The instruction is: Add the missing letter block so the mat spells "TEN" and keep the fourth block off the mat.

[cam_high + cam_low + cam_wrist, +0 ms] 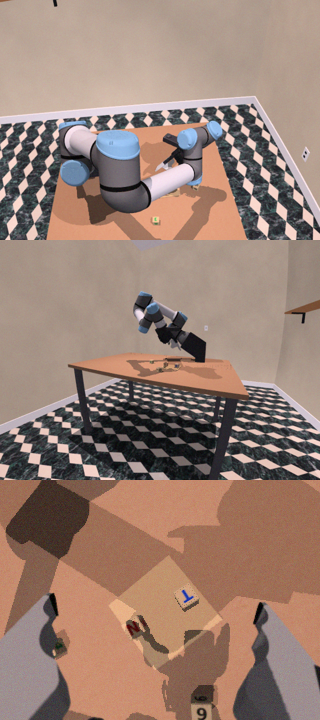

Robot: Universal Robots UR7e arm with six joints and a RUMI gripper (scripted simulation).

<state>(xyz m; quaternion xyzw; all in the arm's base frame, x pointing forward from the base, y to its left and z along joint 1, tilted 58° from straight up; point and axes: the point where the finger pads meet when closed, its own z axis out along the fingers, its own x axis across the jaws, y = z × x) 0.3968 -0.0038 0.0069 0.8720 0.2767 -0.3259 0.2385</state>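
The tan mat [150, 587] [175, 193] carries two blocks with a gap between them. The T block [186, 596] [176, 365] shows a blue T on top. The N block [134, 628] [165, 364] shows a dark red N and sits near a mat edge, partly shaded. The arm hides both in the top view. The E block [155, 219] [151, 361] [60, 646] stands off the mat, green E up. The fourth block [195, 188] [159, 369] [201, 712] is off the mat, with a dark 9-like mark. My gripper [157, 599] [174, 346] is wide open, empty, high above the mat.
The brown table [186, 224] [108, 366] bears the robot's base. The forearm [171, 180] crosses in front of the mat in the top view. Arm shadows fall over part of the mat and around the blocks. A wall shelf [307, 307] is off to the right in the exterior view.
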